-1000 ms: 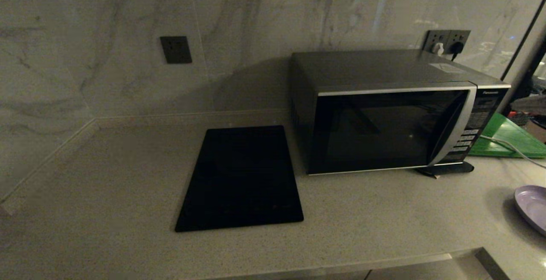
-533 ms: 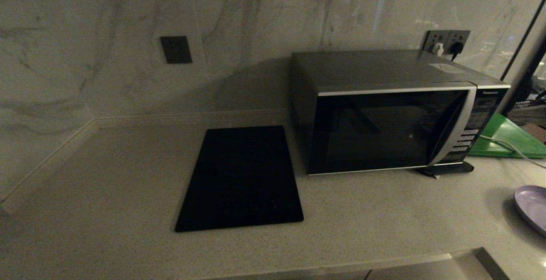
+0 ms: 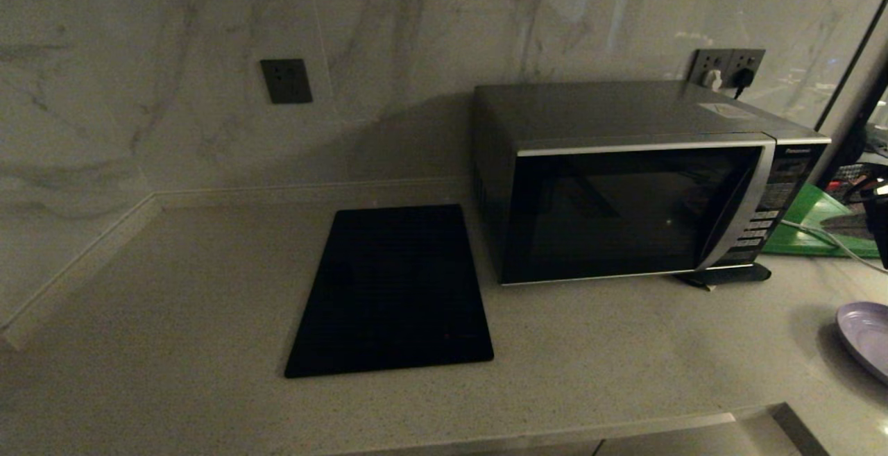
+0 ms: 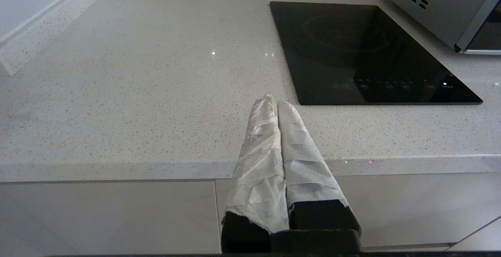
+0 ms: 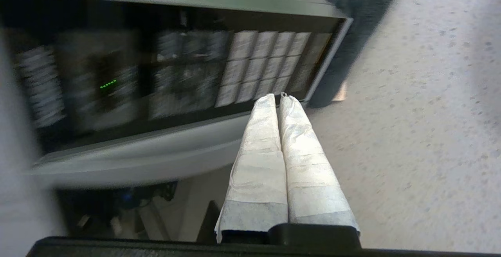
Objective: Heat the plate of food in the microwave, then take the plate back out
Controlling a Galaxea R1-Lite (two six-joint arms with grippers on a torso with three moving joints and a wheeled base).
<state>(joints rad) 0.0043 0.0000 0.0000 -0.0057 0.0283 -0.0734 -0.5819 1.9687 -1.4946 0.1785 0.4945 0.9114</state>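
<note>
The silver-grey microwave (image 3: 624,213) stands on the counter with its dark glass door closed. At the head view's right edge lies the lilac plate (image 3: 867,338), cut off by the frame; no food shows on the visible part. My right gripper (image 5: 277,97) is shut and empty, its wrapped tips close in front of the microwave's button panel (image 5: 258,61). A dark part of the right arm (image 3: 877,227) shows beside the microwave. Over the counter's front edge, my left gripper (image 4: 274,101) is shut with nothing in it, just left of the black cooktop (image 4: 364,49).
The flat black cooktop (image 3: 395,289) lies left of the microwave. A green board (image 3: 818,216) and a white cable (image 3: 825,237) sit right of it. Wall sockets (image 3: 728,67) with plugs are behind it. A marble wall closes the back and left.
At the head view's right edge the right arm has moved down and forward beside the microwave's button panel. Microwave, plate and cooktop have not moved.
</note>
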